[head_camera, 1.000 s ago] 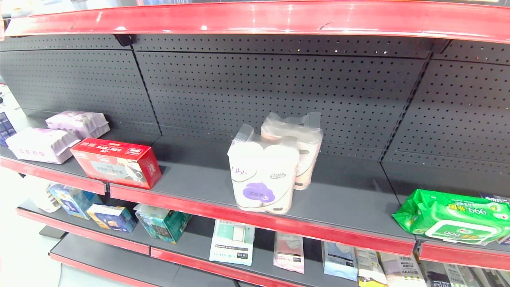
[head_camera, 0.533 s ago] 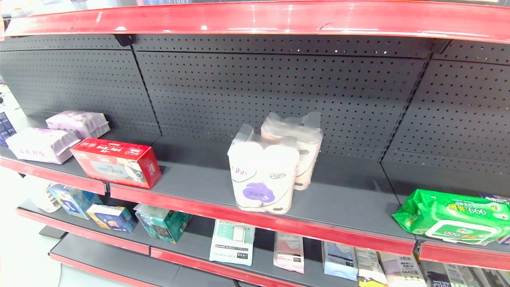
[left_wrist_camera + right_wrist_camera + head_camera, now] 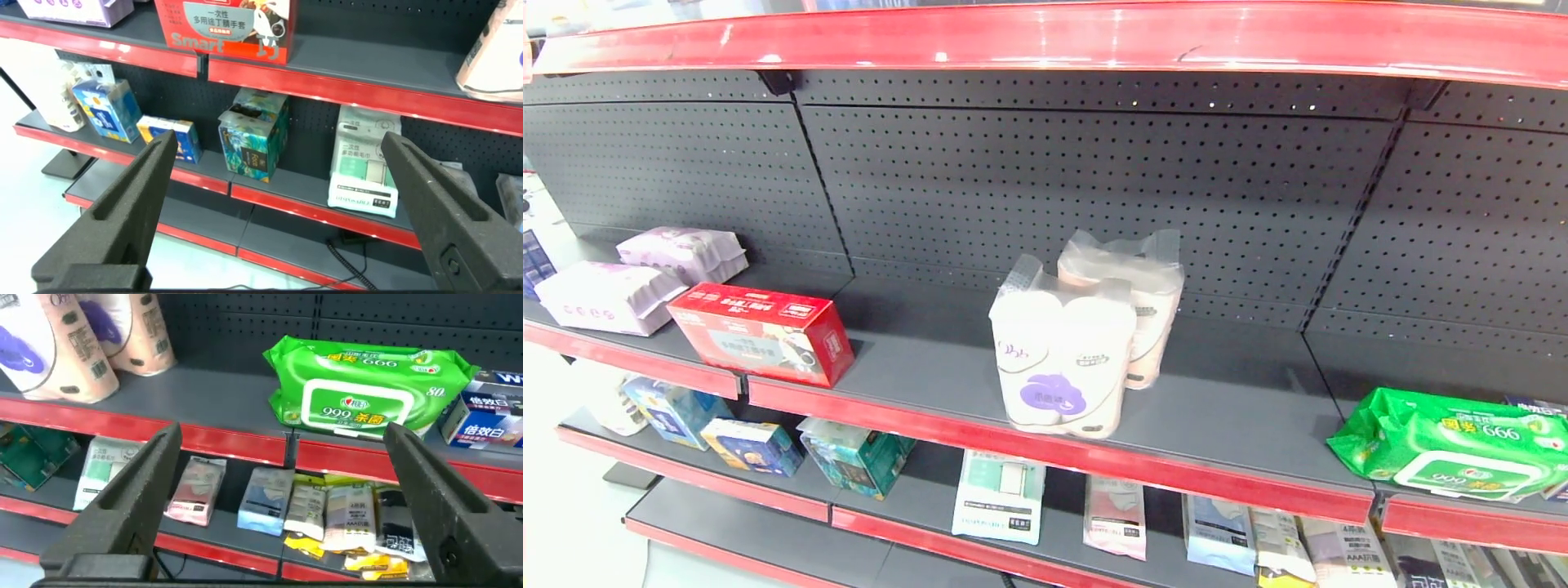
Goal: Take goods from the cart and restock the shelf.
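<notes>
The shelf [image 3: 1241,408] is holding many goods. A white toilet paper pack [image 3: 1062,359] with purple marks is standing upright near the front edge of the middle board. A second toilet paper pack [image 3: 1147,302] is standing just behind it, and the two are touching. Well apart to the left, a red box [image 3: 764,331] is lying at an angle by the front edge. Two pale purple tissue packs [image 3: 609,296] are lying farther left, one behind the other. Far to the right, a green wipes pack [image 3: 1454,445] is standing on its long side.

The left gripper [image 3: 278,137] is hanging in front of the lower boards, with its two dark fingers [image 3: 135,200] spread wide apart. Past it, a teal box [image 3: 253,135] and a white and green packet [image 3: 365,159] are sitting on the board below the red box.

The right gripper [image 3: 282,429] is hanging in front of the green wipes pack, and its fingers [image 3: 131,502] are spread wide apart too. Small flat packets [image 3: 270,498] are leaning in a row on the board underneath.
</notes>
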